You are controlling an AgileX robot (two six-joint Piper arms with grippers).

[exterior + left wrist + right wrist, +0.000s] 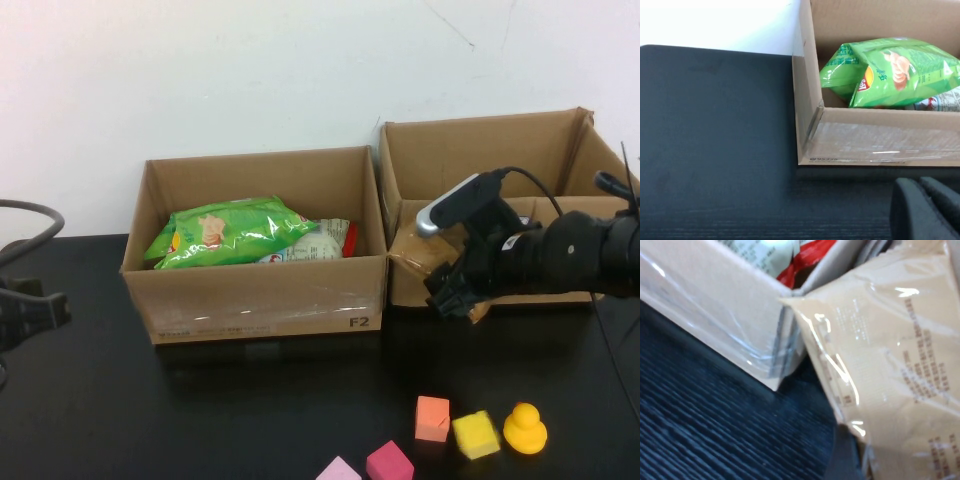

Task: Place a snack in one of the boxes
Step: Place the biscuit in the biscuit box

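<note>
- Toy blocks are sitting nearest on the black worktop (120, 410): a pink block (339, 469), a magenta block (389, 461), an orange block (432, 418) and a yellow block (475, 434), with a yellow rubber duck (525, 428) just to their right.
- Farther back, the right hand (455, 290) is hovering at the near left corner of the right cardboard box (480, 150), carrying a tan snack packet (425, 252) between widely spread jaws; the wrist view is showing the packet (890, 355) pressed close to the lens.
- Judging from this, the snack is lifted but not yet delivered: it is hanging at the box's front wall rather than inside, so carrying it over the rim and letting go are still to come.
- Just to the left, the left cardboard box (255, 300) is already holding a green chip bag (225, 232) and other packets (325, 240); the right box is looking roomier.
- The two boxes are standing almost touching, leaving only a narrow gap where the packet is hanging, so the box rims are the edges to clear.
- The left hand (927, 210) is resting closed and empty on the far left, near the left box's outer corner, well apart from the work.
- Open worktop is lying between the boxes and the toys.
</note>
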